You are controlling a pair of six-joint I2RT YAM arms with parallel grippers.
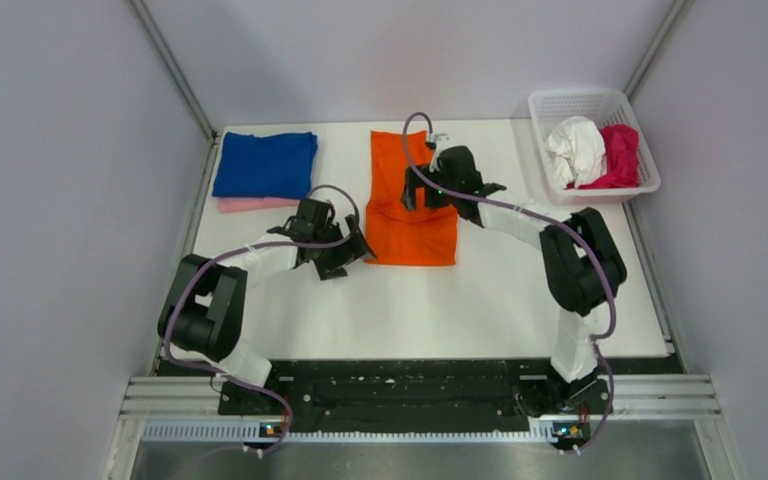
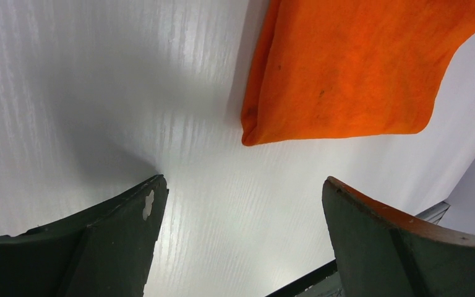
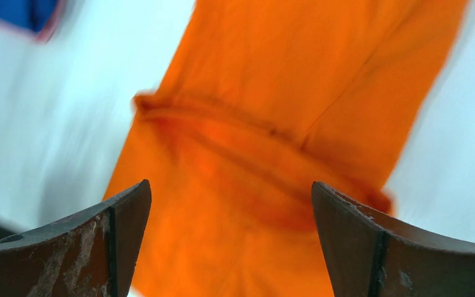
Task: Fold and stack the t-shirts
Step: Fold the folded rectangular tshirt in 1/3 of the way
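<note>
The orange t-shirt (image 1: 412,200) lies folded into a long strip in the middle of the table. It also shows in the left wrist view (image 2: 352,68) and in the right wrist view (image 3: 272,154). My left gripper (image 1: 345,255) is open and empty over bare table beside the shirt's near left corner. My right gripper (image 1: 422,190) is open and empty above the middle of the orange shirt. A folded royal blue t-shirt (image 1: 266,164) lies on a pale pink one (image 1: 255,204) at the back left. White (image 1: 577,150) and magenta (image 1: 620,155) shirts lie crumpled in the basket.
The white lattice basket (image 1: 560,102) stands at the back right corner of the table. Grey walls close in the table on both sides and at the back. The black arm-base rail (image 1: 410,385) runs along the near edge.
</note>
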